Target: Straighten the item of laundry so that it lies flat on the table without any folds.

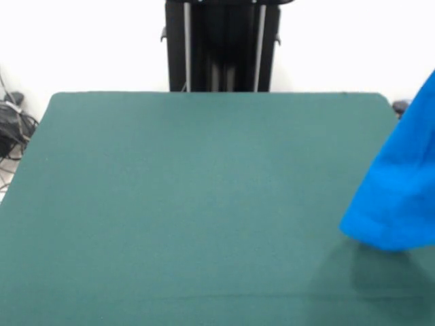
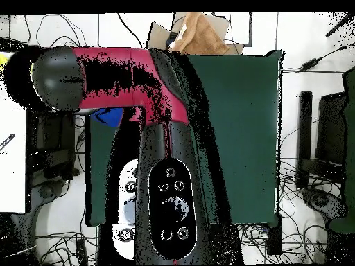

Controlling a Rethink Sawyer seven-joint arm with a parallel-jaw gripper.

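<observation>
The item of laundry [image 1: 401, 197], plain bright blue on the side I see, hangs at the right edge of the front view. Its top runs out of the picture, and its lower hem hovers just above the table [image 1: 190, 190], casting a shadow on the green cloth. No lettering shows. In the overhead view only a small blue patch of the laundry [image 2: 107, 116] peeks out below the red and black arm [image 2: 125, 76], which reaches across the table [image 2: 236, 138] to the picture's left. The gripper itself is hidden under the arm there and lies outside the front view.
The black pedestal [image 1: 221, 44] stands behind the table's far edge. Cables [image 1: 13, 125] lie on the floor at the left. A brown cardboard box [image 2: 197, 34] sits beyond the table's top edge, and dark equipment [image 2: 326, 138] stands to its right.
</observation>
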